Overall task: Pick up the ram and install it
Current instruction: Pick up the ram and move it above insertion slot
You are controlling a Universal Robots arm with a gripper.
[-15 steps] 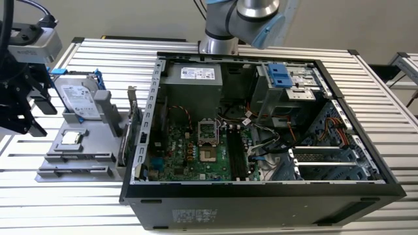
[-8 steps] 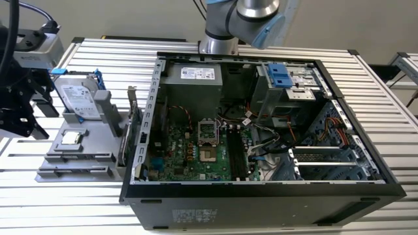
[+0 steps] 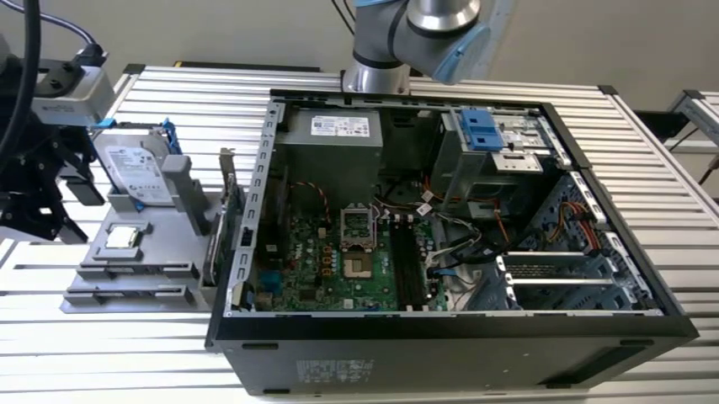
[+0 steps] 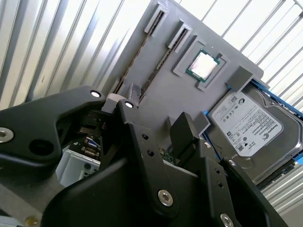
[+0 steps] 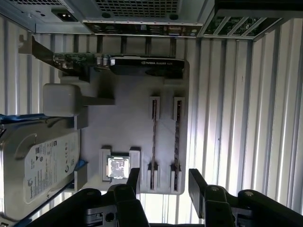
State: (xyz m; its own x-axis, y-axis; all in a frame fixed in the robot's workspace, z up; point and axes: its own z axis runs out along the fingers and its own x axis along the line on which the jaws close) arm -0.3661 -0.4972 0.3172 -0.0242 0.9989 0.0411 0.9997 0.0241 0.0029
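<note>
While your gripper (image 5: 163, 187) hangs over the gray holder (image 5: 128, 127) on the bench (image 5: 227, 118), its fingers are spread wide and grip nothing. In the first wrist view you see the ram (image 5: 176, 137) standing on edge in a holder slot. A second stick (image 5: 153, 137) fills the slot just beside it, near the chip (image 5: 117, 166) and the drive (image 5: 42, 161).

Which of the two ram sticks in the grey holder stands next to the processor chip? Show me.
The inner ram stick, in the slot beside the processor chip; the outer ram stick stands one slot farther off, by the grey holder's edge.
</note>
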